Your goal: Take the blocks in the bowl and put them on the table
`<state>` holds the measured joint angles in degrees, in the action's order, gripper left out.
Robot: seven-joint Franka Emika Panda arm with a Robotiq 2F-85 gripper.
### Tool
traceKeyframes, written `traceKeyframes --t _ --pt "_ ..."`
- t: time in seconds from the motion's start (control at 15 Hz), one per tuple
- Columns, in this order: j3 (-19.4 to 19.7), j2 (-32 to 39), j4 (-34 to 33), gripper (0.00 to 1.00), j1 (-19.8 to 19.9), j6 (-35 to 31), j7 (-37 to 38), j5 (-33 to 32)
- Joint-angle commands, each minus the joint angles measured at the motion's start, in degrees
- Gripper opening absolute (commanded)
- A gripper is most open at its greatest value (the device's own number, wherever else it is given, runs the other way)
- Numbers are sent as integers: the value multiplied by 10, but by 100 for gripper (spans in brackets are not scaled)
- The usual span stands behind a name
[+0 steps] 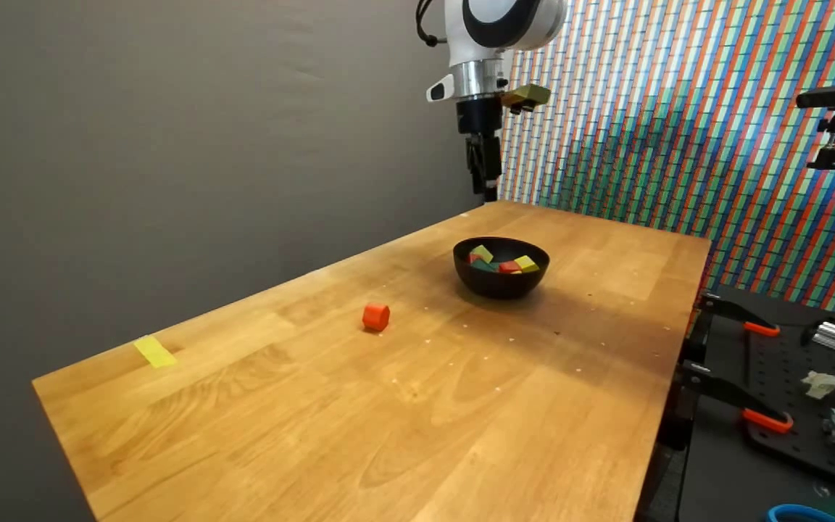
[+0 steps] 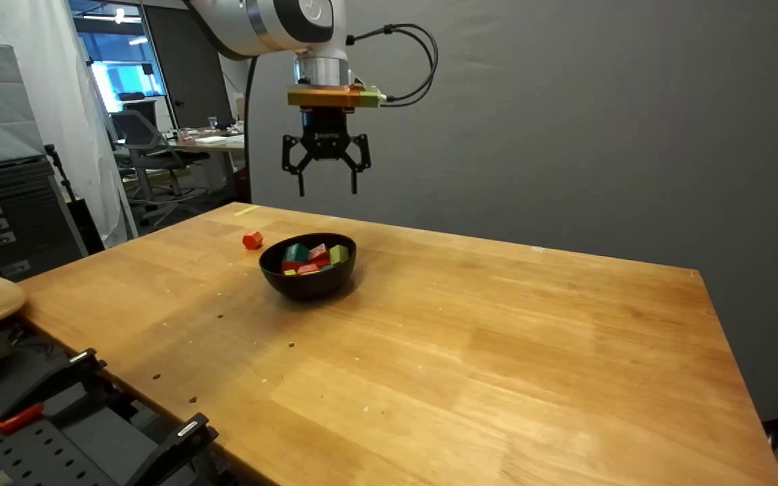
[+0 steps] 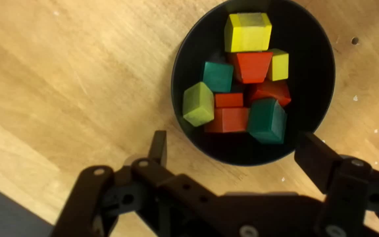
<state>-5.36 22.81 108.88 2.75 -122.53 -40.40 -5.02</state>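
your empty claw (image 2: 327, 192) hangs wide, liable to jam on descent against blocks (image 3: 254, 67) crowding the bowl (image 2: 311, 289) below it.

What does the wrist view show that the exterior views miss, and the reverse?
Only the wrist view: a steep look down into the bowl, over the tops of its blocks.
Only the exterior views: an orange-red block lying outside the bowl, a yellow strip, the white arm.
Shared: the bowl holding blocks, the wooden table, the open claw.
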Motion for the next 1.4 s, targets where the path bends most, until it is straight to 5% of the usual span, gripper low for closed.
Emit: traceKeyframes --t 0.0,0.67,0.93,1.33 --pt "1 -26 53 100 11 -4 21 35" --pt "-2 -8 148 100 -9 -138 115 16" --pt "12 22 154 100 -30 -205 166 -34" --pt "37 44 161 100 -51 -217 226 -111"
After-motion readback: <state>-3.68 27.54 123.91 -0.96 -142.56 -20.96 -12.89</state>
